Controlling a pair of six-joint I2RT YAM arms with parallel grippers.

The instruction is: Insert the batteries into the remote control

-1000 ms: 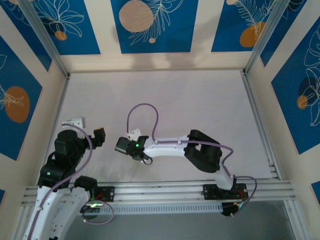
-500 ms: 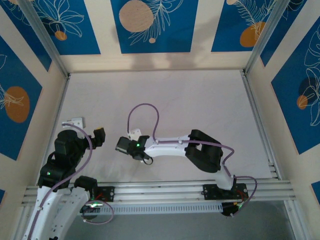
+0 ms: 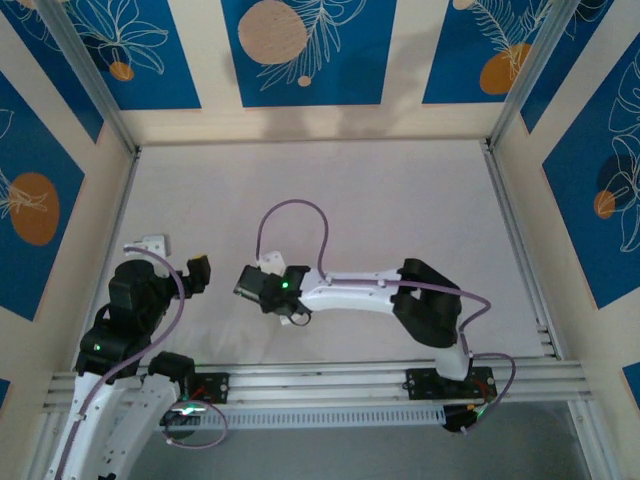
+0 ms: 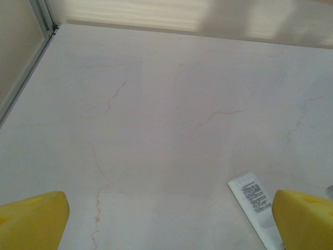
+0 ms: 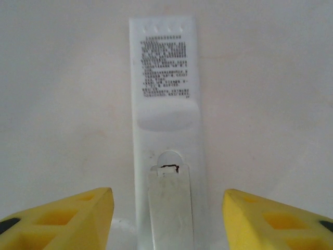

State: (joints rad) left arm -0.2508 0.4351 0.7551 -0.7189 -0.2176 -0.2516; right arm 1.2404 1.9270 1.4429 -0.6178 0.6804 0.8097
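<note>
Remote control [image 5: 166, 104]: in the right wrist view it lies flat on the pale table [image 5: 62, 78], plain back upward, running lengthwise away from the camera. A printed label [image 5: 164, 67] sits near its far end, with a shallow oval recess [image 5: 167, 114] below it. Nearer the camera, a greyish rectangular panel [image 5: 169, 203] is set in the back, with a thin dark slit at its upper edge. What lies under the panel cannot be told. The right gripper [image 5: 167, 213] is partly open, one yellow finger [image 5: 67, 219] on either side of the remote control, both apart from it, grasping nothing.

Left wrist view: the left gripper [image 4: 169, 213] is likewise released. Its yellow fingers [image 4: 31, 221] sit at the bottom corners with bare table [image 4: 156, 104] between them. The labelled end of the remote control [image 4: 252, 203] lies at an angle just beside the finger at lower right; contact cannot be told.

Top external view: both arms reach over the near-left part of the table [image 3: 400, 200]. The left gripper [image 3: 200, 272] and right gripper [image 3: 243, 284] face each other, near but apart
</note>
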